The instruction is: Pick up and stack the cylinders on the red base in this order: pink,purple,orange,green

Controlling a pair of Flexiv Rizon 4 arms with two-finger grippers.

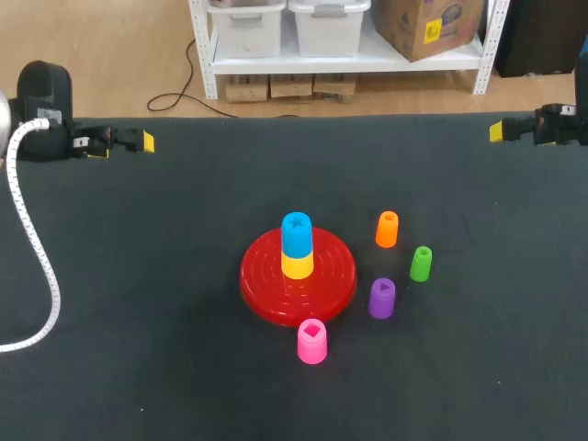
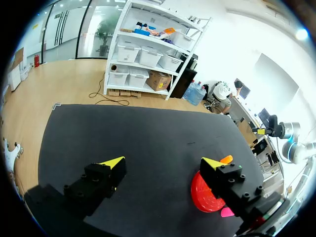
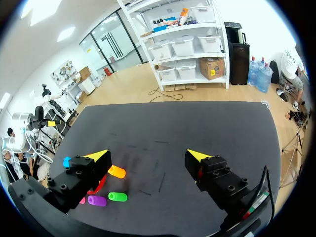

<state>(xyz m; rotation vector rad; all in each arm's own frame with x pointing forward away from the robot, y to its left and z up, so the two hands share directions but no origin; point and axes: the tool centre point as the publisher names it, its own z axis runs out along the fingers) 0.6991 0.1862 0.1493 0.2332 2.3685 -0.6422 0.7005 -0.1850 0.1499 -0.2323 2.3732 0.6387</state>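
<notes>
Left hand point(image 2: 163, 163) is spread wide and holds nothing; it sits at the far left corner of the counter point(image 1: 138, 322). Right hand point(image 3: 148, 155) is likewise spread and empty, at the far right corner. Neither is near the cylinders.

The base point(image 1: 262, 276) sits mid-counter and already carries yellow point(image 1: 296, 265) with blue point(image 1: 296, 232) on top. Pink point(image 1: 311, 341), first in order, stands upright just beside the base's near rim. Purple point(image 1: 381, 299), green point(image 1: 420, 264) and orange point(image 1: 387, 230) stand upright to the base's right.

Likely trouble: fingers coming down on pink may clip the base rim or tip pink over. Pink must be set high on blue, so a low approach could knock that stack. Purple and green stand near each other, so wide fingers could bump one while taking the other.

There is bare counter between both hands and the base. The left half is open, and all edges are well apart from the cylinders.
</notes>
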